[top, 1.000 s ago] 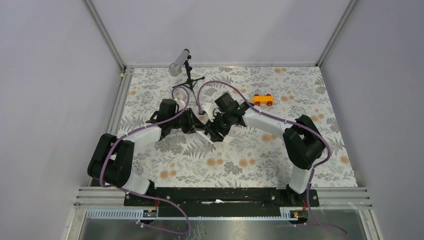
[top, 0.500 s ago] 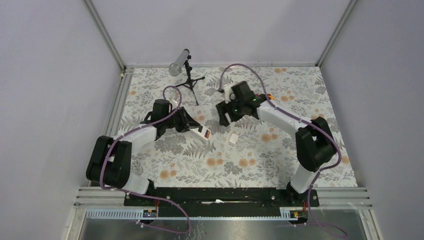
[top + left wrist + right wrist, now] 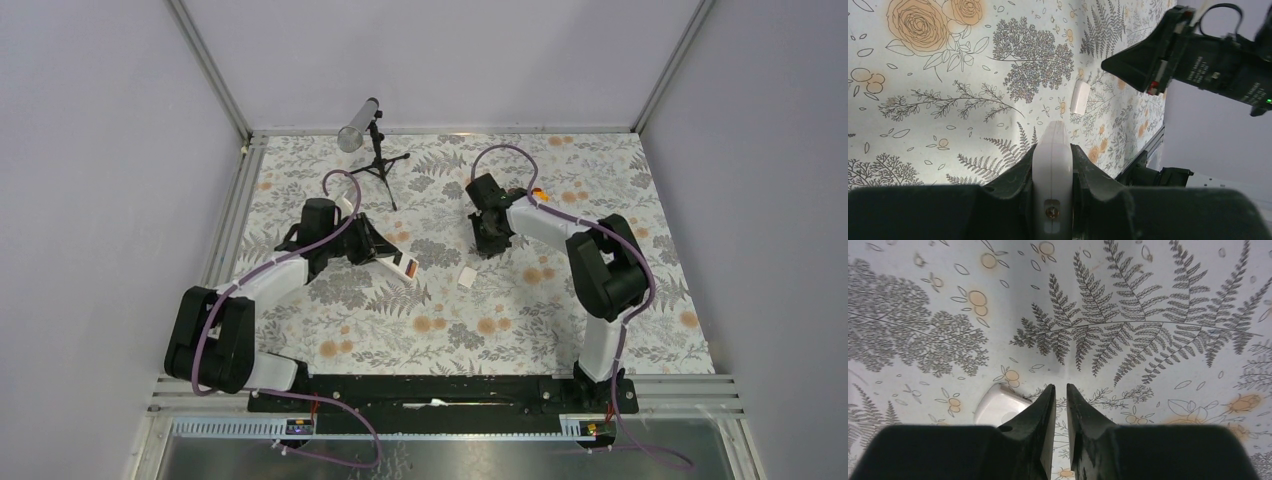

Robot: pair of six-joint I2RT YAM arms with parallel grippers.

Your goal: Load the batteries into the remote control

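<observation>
The remote shows a smooth white plastic edge with a soft sheen; the cover looks like the same plastic; the left gripper and right gripper have matt black plastic fingers; the table carries a matt printed sheet; the tube is clear plastic.

Black end effector, fingers nearly together, nothing between them, over a desk printed with grey ferns and orange flowers; a small rounded white piece lies on the desk just left of the fingers.
</observation>
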